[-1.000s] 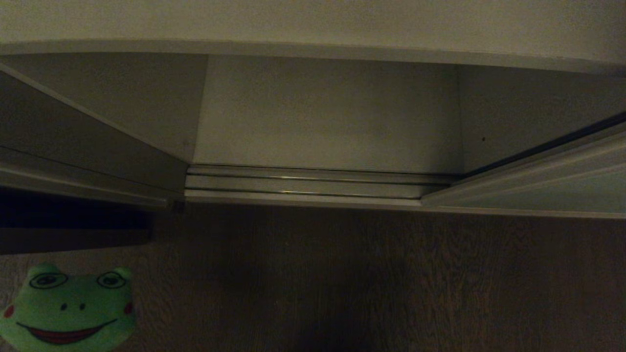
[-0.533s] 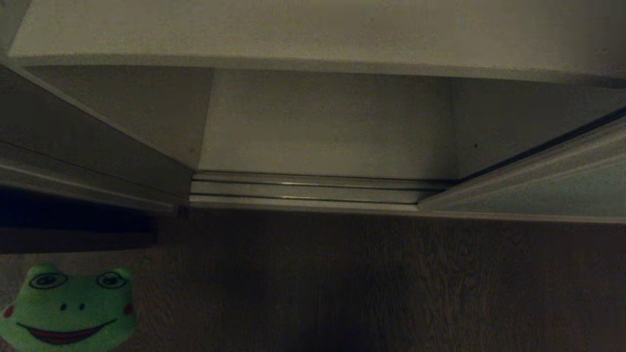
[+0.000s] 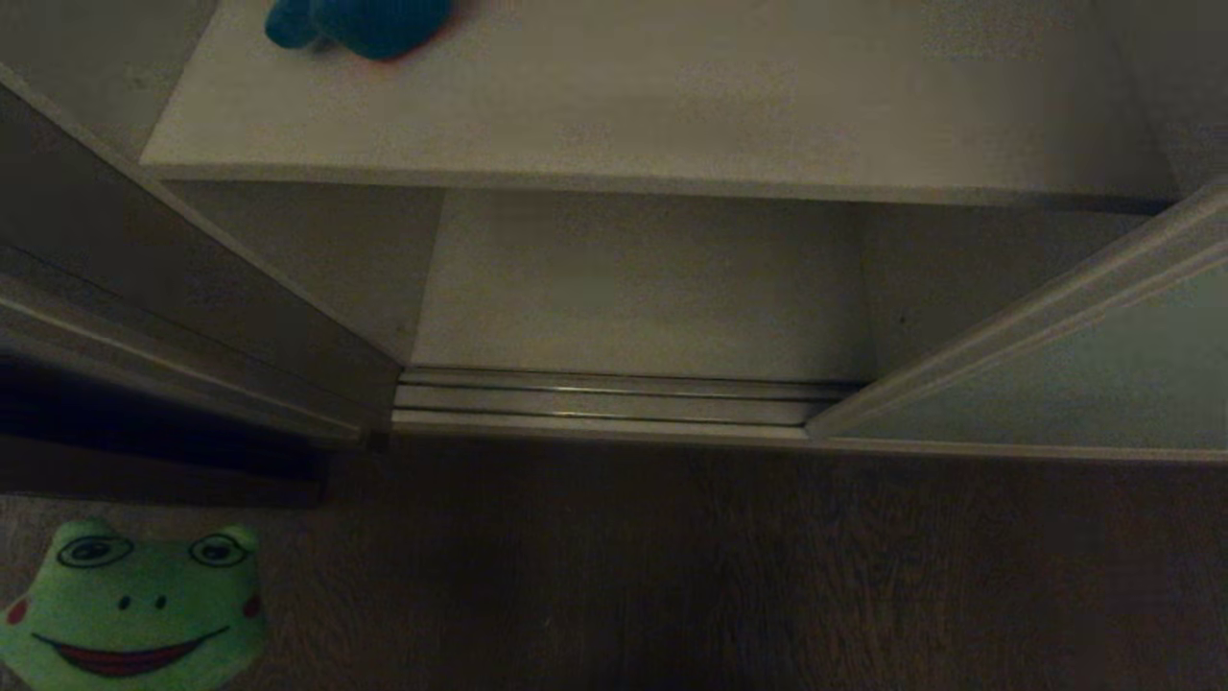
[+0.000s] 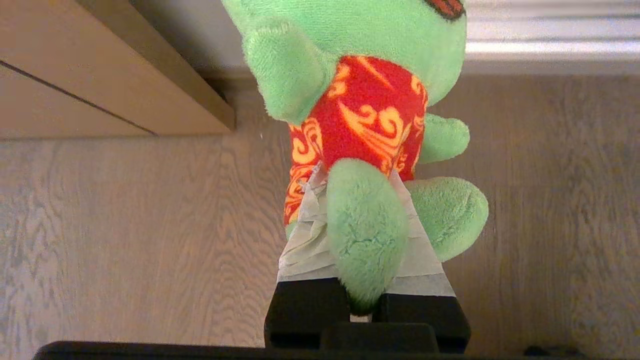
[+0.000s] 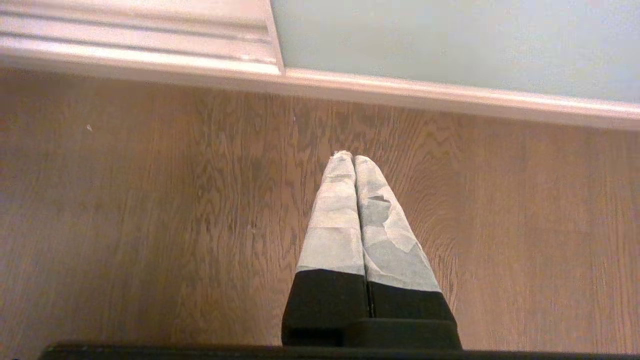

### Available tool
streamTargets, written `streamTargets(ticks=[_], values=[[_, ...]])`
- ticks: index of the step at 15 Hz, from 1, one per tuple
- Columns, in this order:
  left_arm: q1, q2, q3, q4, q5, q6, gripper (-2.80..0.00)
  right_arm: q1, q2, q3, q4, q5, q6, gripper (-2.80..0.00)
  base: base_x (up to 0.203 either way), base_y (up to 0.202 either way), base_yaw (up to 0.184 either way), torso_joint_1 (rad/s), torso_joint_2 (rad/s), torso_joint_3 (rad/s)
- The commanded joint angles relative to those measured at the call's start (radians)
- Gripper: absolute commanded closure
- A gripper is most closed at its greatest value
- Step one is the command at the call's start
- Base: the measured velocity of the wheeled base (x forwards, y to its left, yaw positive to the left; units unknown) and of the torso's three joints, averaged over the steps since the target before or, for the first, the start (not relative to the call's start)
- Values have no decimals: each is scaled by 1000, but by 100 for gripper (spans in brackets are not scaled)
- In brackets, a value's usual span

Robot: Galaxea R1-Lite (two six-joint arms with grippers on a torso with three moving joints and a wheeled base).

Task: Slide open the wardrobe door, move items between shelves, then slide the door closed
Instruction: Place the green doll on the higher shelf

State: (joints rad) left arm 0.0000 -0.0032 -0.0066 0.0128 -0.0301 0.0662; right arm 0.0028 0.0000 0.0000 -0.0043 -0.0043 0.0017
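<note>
The door stands slid aside at the right, leaving the wardrobe open, so the opening step looks done and the moving of toys between shelves is in hand. The left gripper is clamped on the frog, its taped fingers pinching the toy low on the body around one green leg, with the red flowered belly facing the wrist camera; the frog hangs over the wooden floor, just near the wardrobe's bottom track. In the head view only the frog's grinning face shows, at the near left corner. The blue toy lies on the shelf above the bottom compartment, toward its far left, only partly in view. The bottom compartment below that shelf shows nothing inside in the part that can be seen. The right gripper hangs over the floor in front of the door's lower rail, its fingers pressed together and holding nothing. Judging from this, the frog is in transit and needs a shelf to land on. The next move calls for carrying it forward past the track and through the opening, keeping clear of the shelf's front edge and the left wall, setting it down on a free stretch of board apart from the blue toy, and only then letting the fingers part.
</note>
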Motion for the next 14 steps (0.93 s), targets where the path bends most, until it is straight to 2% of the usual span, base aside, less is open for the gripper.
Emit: streamTargets(ticks=[1,14], values=[[0,3,0,0,-1,1,0,0,-3,0,0,0,0,0,0,0,0,1,4,209],[0,3,0,0,-1,3,0,0,-3,0,0,0,0,0,0,0,0,2,1,204]])
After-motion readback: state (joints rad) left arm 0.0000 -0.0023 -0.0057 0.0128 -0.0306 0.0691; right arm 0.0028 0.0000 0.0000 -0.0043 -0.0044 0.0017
